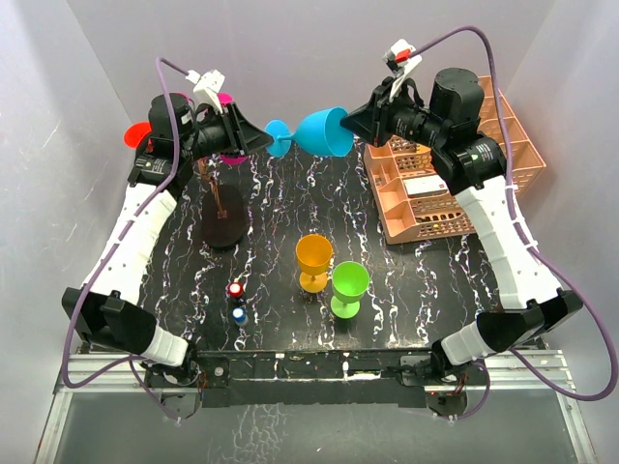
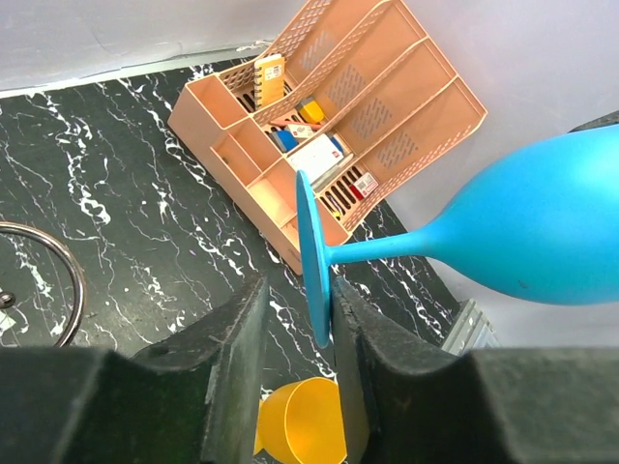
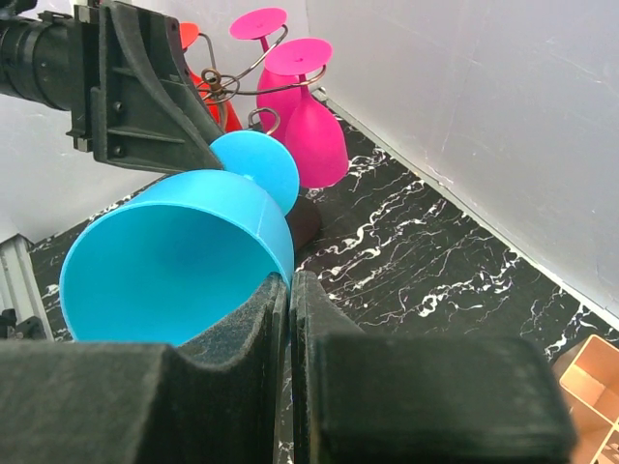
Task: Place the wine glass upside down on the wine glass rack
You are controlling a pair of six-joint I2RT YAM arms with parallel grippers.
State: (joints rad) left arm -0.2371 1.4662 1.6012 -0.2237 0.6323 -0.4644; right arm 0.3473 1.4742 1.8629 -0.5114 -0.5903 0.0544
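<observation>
right gripper [image 1: 351, 123] clamps the blue wine glass [image 1: 324, 133] by its rim; left gripper [image 1: 268, 142], jaws apart, should centre squarely on the foot.

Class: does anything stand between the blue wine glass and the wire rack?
Yes. A pink glass hanging on the rack faces the foot of the blue wine glass, and the left gripper straddling that foot sits close by the rack's top.

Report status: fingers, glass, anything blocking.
Right fingers pinching blue wine glass rim, midair, sideways. Left fingers straddling its foot, gap showing. Rack by left arm, pink glasses hanging.
</observation>
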